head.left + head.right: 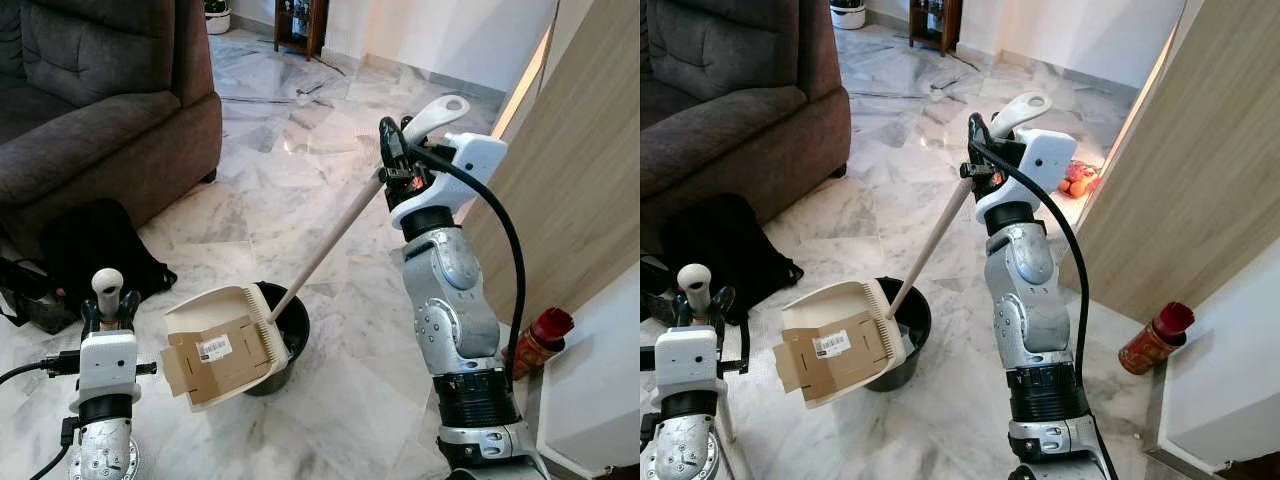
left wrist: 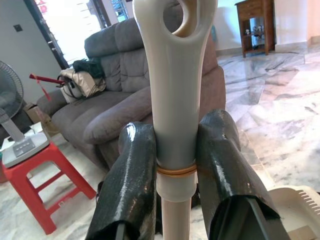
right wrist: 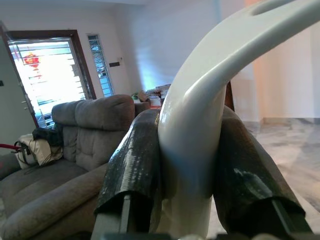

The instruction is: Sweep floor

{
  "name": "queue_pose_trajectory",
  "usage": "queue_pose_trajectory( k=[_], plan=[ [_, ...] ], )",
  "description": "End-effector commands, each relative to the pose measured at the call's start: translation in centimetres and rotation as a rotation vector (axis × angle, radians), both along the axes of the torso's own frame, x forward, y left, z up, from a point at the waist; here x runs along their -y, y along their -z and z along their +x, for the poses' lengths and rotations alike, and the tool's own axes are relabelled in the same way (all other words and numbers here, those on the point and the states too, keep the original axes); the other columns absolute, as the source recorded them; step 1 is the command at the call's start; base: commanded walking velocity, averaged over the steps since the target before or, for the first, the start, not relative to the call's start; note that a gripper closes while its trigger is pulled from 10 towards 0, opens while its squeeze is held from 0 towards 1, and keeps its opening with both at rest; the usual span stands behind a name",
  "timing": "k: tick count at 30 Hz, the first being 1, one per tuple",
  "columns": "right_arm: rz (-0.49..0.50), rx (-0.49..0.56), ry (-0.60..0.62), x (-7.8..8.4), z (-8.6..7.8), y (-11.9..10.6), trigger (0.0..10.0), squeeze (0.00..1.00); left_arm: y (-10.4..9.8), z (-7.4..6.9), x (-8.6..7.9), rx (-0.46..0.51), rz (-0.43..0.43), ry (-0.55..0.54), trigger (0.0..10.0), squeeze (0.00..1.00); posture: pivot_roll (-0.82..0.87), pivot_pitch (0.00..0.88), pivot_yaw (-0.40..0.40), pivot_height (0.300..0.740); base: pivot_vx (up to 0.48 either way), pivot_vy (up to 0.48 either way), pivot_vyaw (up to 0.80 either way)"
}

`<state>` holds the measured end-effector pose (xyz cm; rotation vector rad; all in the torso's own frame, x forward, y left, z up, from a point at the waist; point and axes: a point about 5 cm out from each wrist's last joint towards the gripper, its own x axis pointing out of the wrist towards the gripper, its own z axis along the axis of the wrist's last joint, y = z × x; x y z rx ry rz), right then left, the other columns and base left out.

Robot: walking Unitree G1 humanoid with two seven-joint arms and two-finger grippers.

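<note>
Left tool (image 1: 108, 310) grips upright broom handle (image 2: 175, 100); dustpan (image 1: 225, 340) tilted over bin (image 1: 290, 330).

The robot has two shiny silver arms made of round, smooth parts. The right arm (image 1: 455, 320) has a black ribbed ring low down and a white box at the wrist. A thick black cable (image 1: 505, 235) loops from that box down the arm. The left arm (image 1: 105, 400) has a white wrist box too, with thin black wires. Its fingers (image 2: 127, 185) are long, black and glossy.
</note>
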<state>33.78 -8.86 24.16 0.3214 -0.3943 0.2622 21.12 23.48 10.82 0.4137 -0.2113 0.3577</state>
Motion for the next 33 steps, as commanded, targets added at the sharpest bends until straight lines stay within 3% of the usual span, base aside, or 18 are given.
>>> queue_pose_trajectory(
  k=[1, 33],
  plan=[
    [0.009, 0.049, 0.008, 0.24, -0.31, -0.84, 10.0, 0.0, -0.45, -0.02, 0.23, 0.017, 0.015, 0.003, 10.0, 0.0, 0.18, 0.078, -0.112, 0.74, 0.0, 0.0, 0.56],
    [0.009, 0.031, -0.002, 0.1, -0.19, -0.52, 10.0, 0.0, -0.55, 0.12, 0.3, 0.02, 0.007, 0.004, 10.0, 0.0, 0.19, 0.078, -0.113, 0.74, 0.0, 0.0, 0.61]
  ],
)
